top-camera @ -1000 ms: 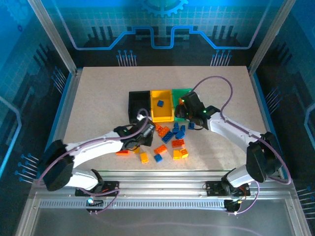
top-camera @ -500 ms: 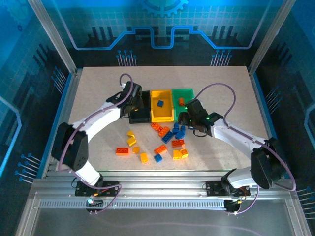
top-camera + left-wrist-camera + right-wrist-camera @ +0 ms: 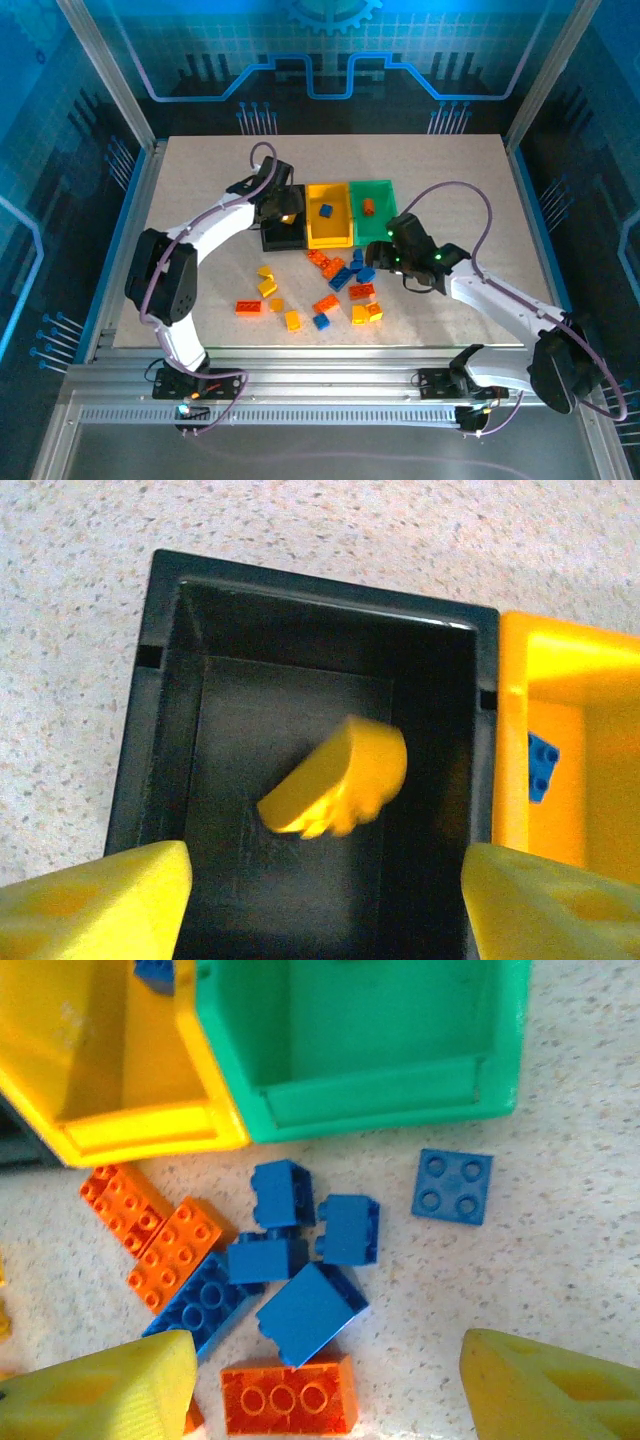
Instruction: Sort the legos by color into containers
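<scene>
Your left fingers (image 3: pixel 95 895) stand apart, a blurred yellow lego (image 3: pixel 335 777) just ahead between them inside the black container (image 3: pixel 300 600); your right fingers (image 3: pixel 100 1385), also apart, frame blue legos (image 3: pixel 300 1260) before the green container (image 3: pixel 370 1100).

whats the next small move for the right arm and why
Probably lower the right gripper straight down and close on the blue brick lying between its open fingers. It hovers over the loose blue cluster, holding nothing, and the yellow bin beside it already holds one blue lego, so blue seems to go there.
</scene>
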